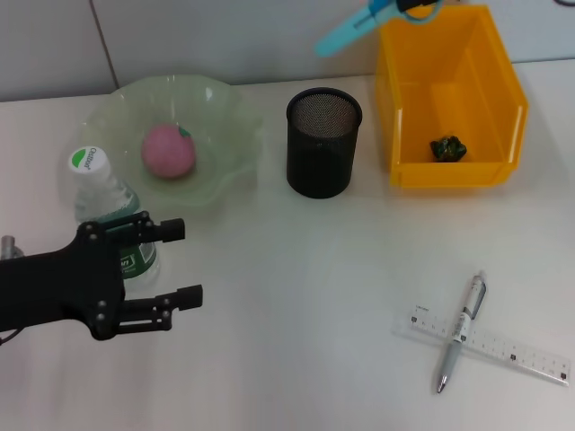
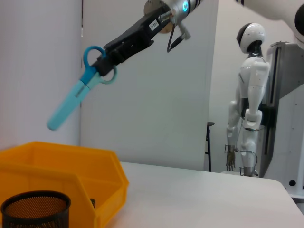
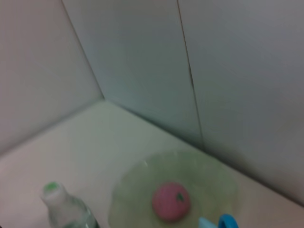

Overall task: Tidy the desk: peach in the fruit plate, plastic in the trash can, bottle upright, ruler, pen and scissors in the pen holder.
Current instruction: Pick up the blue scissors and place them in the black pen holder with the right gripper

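Observation:
My right gripper [image 2: 108, 61] is shut on the handles of blue scissors [image 1: 359, 27], held high in the air above the gap between the black mesh pen holder [image 1: 323, 142] and the yellow bin [image 1: 449, 99]; the blades hang slanted down [image 2: 71, 104]. A crumpled green plastic piece [image 1: 448, 148] lies in the bin. The pink peach [image 1: 168, 150] sits in the green fruit plate [image 1: 225, 117]. The bottle [image 1: 103, 193] stands upright. My left gripper [image 1: 180, 263] is open and empty, just in front of the bottle. A pen [image 1: 462, 330] lies across a clear ruler [image 1: 512, 352] at the front right.
A wall runs along the table's back edge. A white humanoid robot [image 2: 249, 95] stands beyond the table's far side in the left wrist view. The peach [image 3: 171, 202], plate [image 3: 209, 180] and bottle [image 3: 61, 206] also show in the right wrist view.

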`<state>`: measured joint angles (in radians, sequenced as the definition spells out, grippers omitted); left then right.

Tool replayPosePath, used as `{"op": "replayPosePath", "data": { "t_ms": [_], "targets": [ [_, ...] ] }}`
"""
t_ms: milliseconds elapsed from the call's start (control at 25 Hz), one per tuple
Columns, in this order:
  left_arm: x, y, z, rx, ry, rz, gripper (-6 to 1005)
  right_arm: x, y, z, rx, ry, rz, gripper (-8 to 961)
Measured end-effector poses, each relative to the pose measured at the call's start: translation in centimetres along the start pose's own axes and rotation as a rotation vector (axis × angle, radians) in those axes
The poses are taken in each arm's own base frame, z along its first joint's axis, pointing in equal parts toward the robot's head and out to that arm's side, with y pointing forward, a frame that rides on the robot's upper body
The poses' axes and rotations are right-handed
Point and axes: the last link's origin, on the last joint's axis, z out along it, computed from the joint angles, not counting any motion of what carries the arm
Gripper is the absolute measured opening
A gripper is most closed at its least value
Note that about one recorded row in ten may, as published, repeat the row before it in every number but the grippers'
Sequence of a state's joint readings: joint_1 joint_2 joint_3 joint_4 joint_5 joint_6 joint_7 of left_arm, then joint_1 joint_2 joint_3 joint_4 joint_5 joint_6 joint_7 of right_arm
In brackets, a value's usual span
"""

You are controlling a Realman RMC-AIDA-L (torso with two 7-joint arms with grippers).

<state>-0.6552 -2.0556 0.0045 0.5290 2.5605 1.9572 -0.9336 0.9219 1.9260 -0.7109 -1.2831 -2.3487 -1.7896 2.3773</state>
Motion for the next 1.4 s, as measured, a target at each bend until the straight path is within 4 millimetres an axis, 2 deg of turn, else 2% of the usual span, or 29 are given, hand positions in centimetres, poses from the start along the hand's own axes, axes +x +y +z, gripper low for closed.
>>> {"op": "replayPosePath", "data": {
  "t_ms": [280, 360, 440, 480, 600, 680, 720, 840, 880, 1080, 1400],
  "targets": [
    [-0.2, 0.2, -0.5, 0.024, 0.011, -0.007, 814, -3.0, 1.1, 0.6, 0.126, 0.22, -0.052, 76],
    [-0.3, 0.2, -0.6, 0.027, 0.013, -0.01, 814, -3.3, 1.3, 0.8, 0.138, 0.237, -0.061, 76],
    [-0.3, 0.3, -0.7, 0.029, 0.012, -0.013, 814, -3.6, 1.5, 1.3, 0.156, 0.268, -0.078, 76],
    [-0.4, 0.3, -0.7, 0.03, 0.013, -0.015, 814, -3.7, 1.9, 2.2, 0.172, 0.303, -0.096, 76],
    [-0.5, 0.5, -0.7, 0.032, 0.017, -0.018, 815, -3.5, 2.0, 3.4, 0.186, 0.332, -0.111, 77],
    [-0.6, 0.6, -0.6, 0.035, 0.024, -0.019, 815, -3.2, 2.2, 5.3, 0.199, 0.358, -0.12, 77],
    [-0.6, 0.6, -0.6, 0.035, 0.024, -0.019, 815, -3.2, 2.2, 5.3, 0.199, 0.358, -0.12, 77],
    [-0.6, 0.7, -0.7, 0.038, 0.032, -0.025, 815, -2.7, 2.2, 7.3, 0.2, 0.376, -0.127, 77],
    [-0.7, 0.8, -0.7, 0.038, 0.033, -0.027, 815, -2.5, 2.3, 8.5, 0.2, 0.382, -0.139, 77],
    [-0.7, 0.9, -0.7, 0.039, 0.038, -0.034, 815, -2.2, 2.6, 10.4, 0.208, 0.382, -0.157, 78],
    [-0.8, 1.0, -0.8, 0.04, 0.04, -0.039, 814, -1.5, 2.2, 12.2, 0.228, 0.397, -0.148, 79]
  ]
}}
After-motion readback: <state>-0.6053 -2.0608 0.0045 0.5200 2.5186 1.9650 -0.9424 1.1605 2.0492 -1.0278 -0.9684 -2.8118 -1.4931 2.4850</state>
